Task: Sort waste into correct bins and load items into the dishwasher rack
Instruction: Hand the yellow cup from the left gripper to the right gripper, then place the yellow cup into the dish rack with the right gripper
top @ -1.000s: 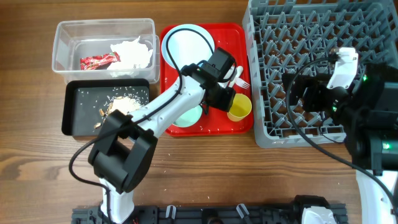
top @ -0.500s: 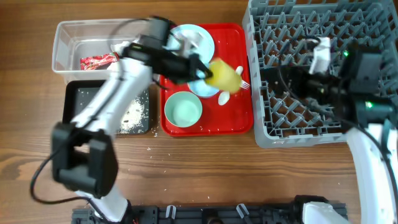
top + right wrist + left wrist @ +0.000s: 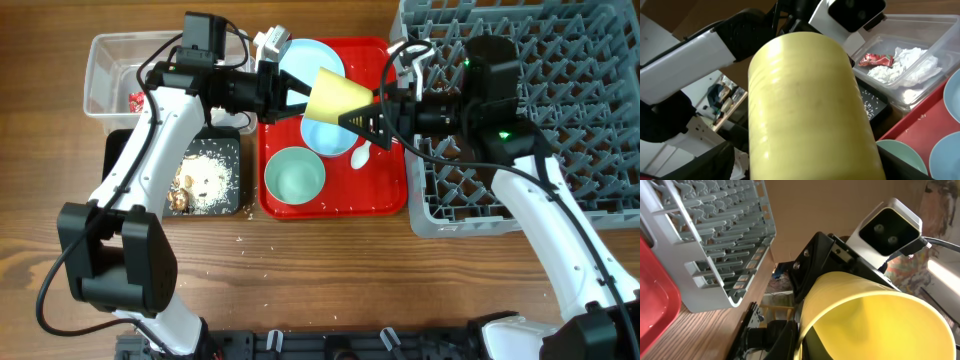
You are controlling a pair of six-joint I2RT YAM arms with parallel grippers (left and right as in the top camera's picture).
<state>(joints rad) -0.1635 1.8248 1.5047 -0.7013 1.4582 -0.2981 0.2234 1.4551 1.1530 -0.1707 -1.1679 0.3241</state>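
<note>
From above, the small yellow plastic cup [image 3: 335, 95] hangs on its side in mid-air over the flat red serving tray [image 3: 350, 195], caught between the two arms. The left gripper [image 3: 296, 97] has its fingers closed on the wide rim. The right gripper [image 3: 368, 118] reaches toward the narrower base from the side of the large grey grid rack [image 3: 560, 60]. Beneath the cup sit the pale blue bowl [image 3: 325, 138] and the pale green bowl [image 3: 295, 178]. The left wrist camera looks straight into the cup's open mouth, with the right arm's black housing behind it. The right wrist camera is nearly filled by the cup's outer wall, with a dark finger low on either side; I can't tell whether those fingers are pressing or merely standing open around it. Behind, the clear plastic tub [image 3: 935, 60] holds the red shiny wrapper [image 3: 874, 60] and the crumpled white napkin [image 3: 902, 65]. This looks to me like a handover. Doing it well means the right fingers seat squarely across the base and close firmly before the left lets go, since an early release would drop the cup onto the bowls.
</note>
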